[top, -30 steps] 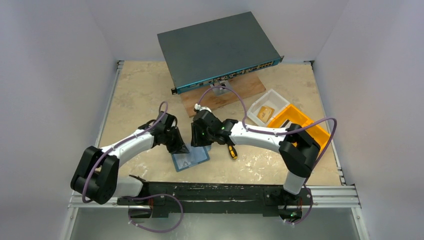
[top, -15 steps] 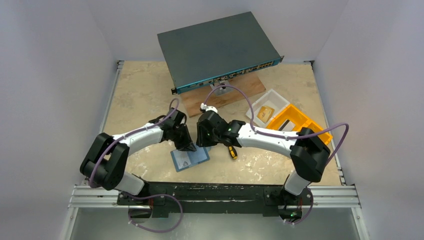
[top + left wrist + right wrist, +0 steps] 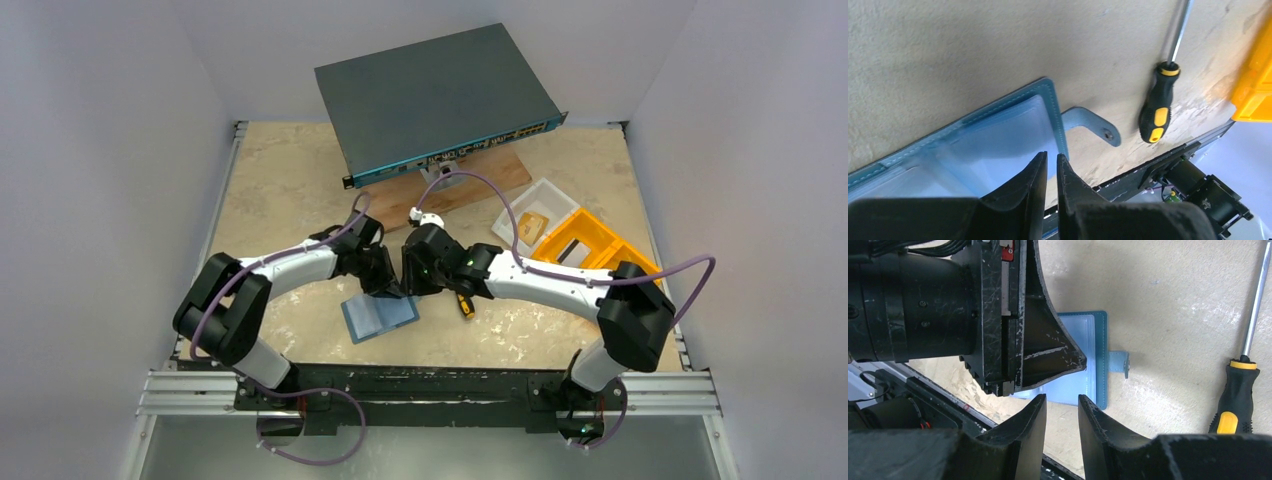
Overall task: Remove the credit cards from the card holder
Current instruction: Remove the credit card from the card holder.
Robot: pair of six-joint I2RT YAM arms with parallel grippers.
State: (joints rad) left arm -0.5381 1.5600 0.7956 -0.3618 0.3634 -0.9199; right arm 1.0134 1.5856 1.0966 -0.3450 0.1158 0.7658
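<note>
Teal-blue card holder (image 3: 379,316) lies open and flat on the beige tabletop (image 3: 290,180), close to the near edge, between the two arms. Paler blue inside, clear sleeves facing up. Its snap strap (image 3: 1096,129) sticks out flat on the side toward the screwdriver.

Left gripper (image 3: 1052,159) hangs tips-down over the holder's strap-side edge. Jaws drawn almost together, only a sliver between, nothing visible in it. Whether the tips touch the sleeves, cannot tell.

Right gripper (image 3: 1062,399) faces it from just beside, also above the holder. Jaws part-open, empty.

Black-and-yellow screwdriver (image 3: 463,303) lies just past the strap, apart from it. Further right, an orange bin (image 3: 610,255) and a white bin (image 3: 520,212) touching it. At the far side, a wooden board (image 3: 490,178) with a dark grey-teal network switch (image 3: 430,95) resting tilted across it.

Progress, judged: early. Holder is opened out, but no card lies anywhere on the table and neither gripper has one. All card removal looks left to do.

Hard to make out:
- Sleeves read as pale, glossy blue; whether cards sit in them, and how many, cannot tell.
- Left wrist view cuts off the holder's far half.
- Right wrist view has the left gripper blocking most of the holder.
- White bin holds something tan, unidentified.
</note>
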